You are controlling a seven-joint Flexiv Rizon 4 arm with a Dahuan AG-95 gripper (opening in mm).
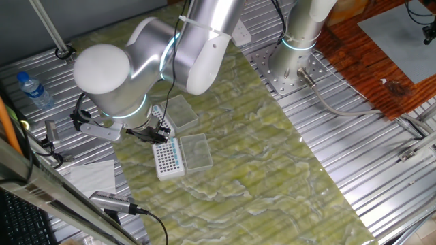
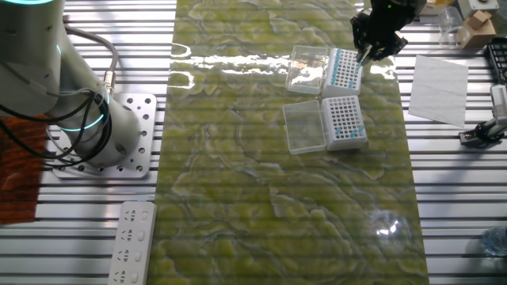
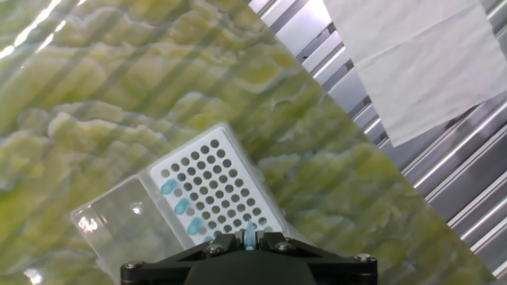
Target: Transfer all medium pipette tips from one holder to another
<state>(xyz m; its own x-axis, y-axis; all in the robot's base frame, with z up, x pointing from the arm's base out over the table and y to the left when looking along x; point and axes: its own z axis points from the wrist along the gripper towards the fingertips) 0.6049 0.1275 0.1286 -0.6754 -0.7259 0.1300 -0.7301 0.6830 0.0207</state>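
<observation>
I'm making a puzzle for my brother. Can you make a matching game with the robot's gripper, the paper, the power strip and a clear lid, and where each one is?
Things:
1. gripper
2. sheet of paper
3. power strip
4. clear lid

Places or states:
a. lies open on the green mat, right beside a tip holder
b. on the metal slats near the arm's base
c. pinches one blue pipette tip
d. on the metal slats, off the mat, on the holders' side

Pairs: 1-c, 2-d, 3-b, 4-a
</observation>
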